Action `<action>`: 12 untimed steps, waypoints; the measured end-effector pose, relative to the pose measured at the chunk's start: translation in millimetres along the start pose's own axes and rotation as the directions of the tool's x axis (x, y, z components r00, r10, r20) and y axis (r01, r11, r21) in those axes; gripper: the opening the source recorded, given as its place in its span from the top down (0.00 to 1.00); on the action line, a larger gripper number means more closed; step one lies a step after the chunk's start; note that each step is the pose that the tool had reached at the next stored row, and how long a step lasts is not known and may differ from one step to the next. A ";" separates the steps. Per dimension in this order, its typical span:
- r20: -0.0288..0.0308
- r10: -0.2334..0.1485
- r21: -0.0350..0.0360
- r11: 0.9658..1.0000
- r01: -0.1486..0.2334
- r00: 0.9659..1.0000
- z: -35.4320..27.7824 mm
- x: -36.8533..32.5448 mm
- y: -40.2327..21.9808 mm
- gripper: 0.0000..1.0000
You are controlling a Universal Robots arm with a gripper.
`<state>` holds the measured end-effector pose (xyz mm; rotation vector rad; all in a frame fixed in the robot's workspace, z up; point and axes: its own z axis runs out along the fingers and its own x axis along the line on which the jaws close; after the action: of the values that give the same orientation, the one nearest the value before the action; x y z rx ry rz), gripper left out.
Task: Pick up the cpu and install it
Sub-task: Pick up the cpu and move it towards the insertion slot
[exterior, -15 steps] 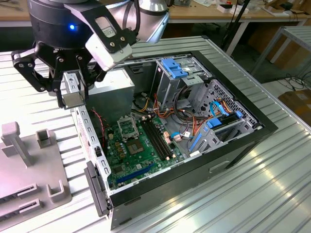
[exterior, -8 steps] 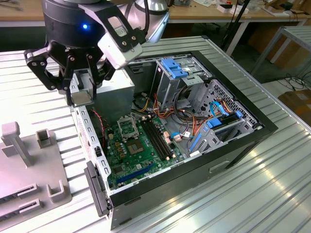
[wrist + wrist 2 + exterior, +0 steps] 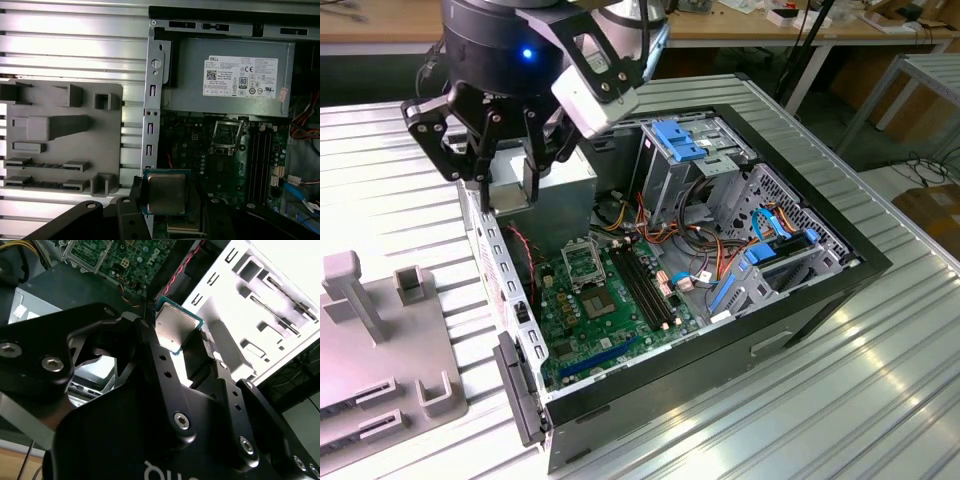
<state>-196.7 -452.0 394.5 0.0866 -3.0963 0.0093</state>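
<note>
The tool point(image 3: 507, 178) is closed narrow on the cpu point(image 3: 175, 329), pinching the pale chip by two opposite edges, its flat metal face showing in both wrist views. In the exterior view the tool hangs above one end of the open computer case point(image 3: 720, 390), over the power supply point(image 3: 227, 80) and well apart from the empty socket point(image 3: 227, 135) on the motherboard point(image 3: 585, 320).

The grip looks like the weakest point. The chip is thin and only its edges are caught, so a jolt or a small slackening could let it tilt or drop among the boards and cables point(image 3: 705, 240), where it would be hard to recover.

The case wall point(image 3: 152, 100) sits close under the tool, so a low path inward could knock a finger or the chip against the metal and shift the hold.

At the socket, the danger is misalignment. If the cpu arrives rotated, offset or not level, pressing it down could bend the contacts. I cannot tell from these views whether its corner marking matches the socket.

The tool is bulky beside the socket frame, so its fingers may foul the frame or the memory slots point(image 3: 645, 285) just beside it
</note>
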 end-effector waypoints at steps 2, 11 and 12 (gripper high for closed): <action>0.000 0.000 0.000 1.000 0.000 1.000 -0.2 -5.1 -0.3 0.53; 0.000 0.000 0.000 1.000 0.000 1.000 -1.3 -29.8 -1.7 0.53; 0.000 0.000 0.000 1.000 0.000 1.000 -1.4 -33.2 -1.9 0.53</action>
<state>-163.4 -452.0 394.4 0.0865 -3.0961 0.0092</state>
